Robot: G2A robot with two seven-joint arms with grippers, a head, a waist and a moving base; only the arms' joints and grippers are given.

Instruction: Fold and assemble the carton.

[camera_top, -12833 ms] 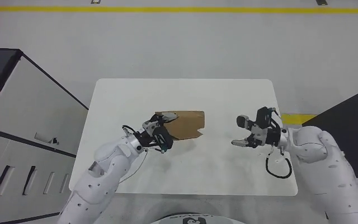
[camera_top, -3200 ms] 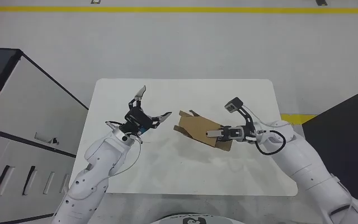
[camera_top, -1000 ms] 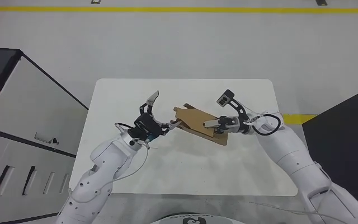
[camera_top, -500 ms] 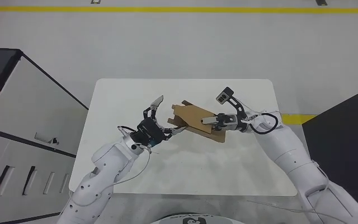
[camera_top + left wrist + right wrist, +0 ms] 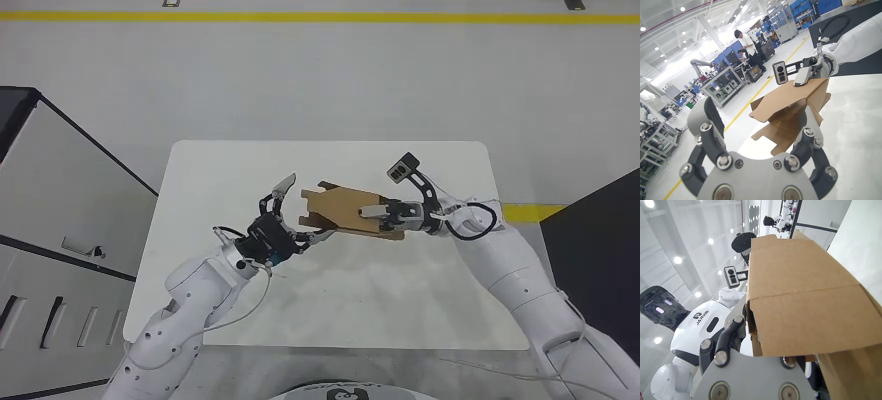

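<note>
Since the earliest frame the carton has passed from the left arm to the right. Over the last second it swung nearer level, and the left tool stayed almost still by its open end.

Top view: carton point(image 5: 340, 207) is held well above the desk point(image 5: 200, 300), near the centre, half-opened into a sleeve. Right tool point(image 5: 372, 212) pinches its upper panel. Left tool point(image 5: 303, 208) is spread wide at the carton's near end, one finger high, one low beside the flaps.

Left wrist view: left tool point(image 5: 757, 108) gapes. One finger lies close against the lower flap; contact uncertain. Carton point(image 5: 791, 96) shows loose end flaps. Right tool point(image 5: 800, 81) has one finger flat on the top panel.

Right wrist view: right tool point(image 5: 751, 330) is clamped over the edge of a carton point(image 5: 800, 285) wall, next to a score line.

Handling, as a judgement: light corrugated board, stiff across the panels, hinging freely at the scores, flaps floppy. A single pinch lets it pivot; hard squeezing would crease it. Best hold is a panel edge beside a fold, pushing flaps near their hinge.
</note>
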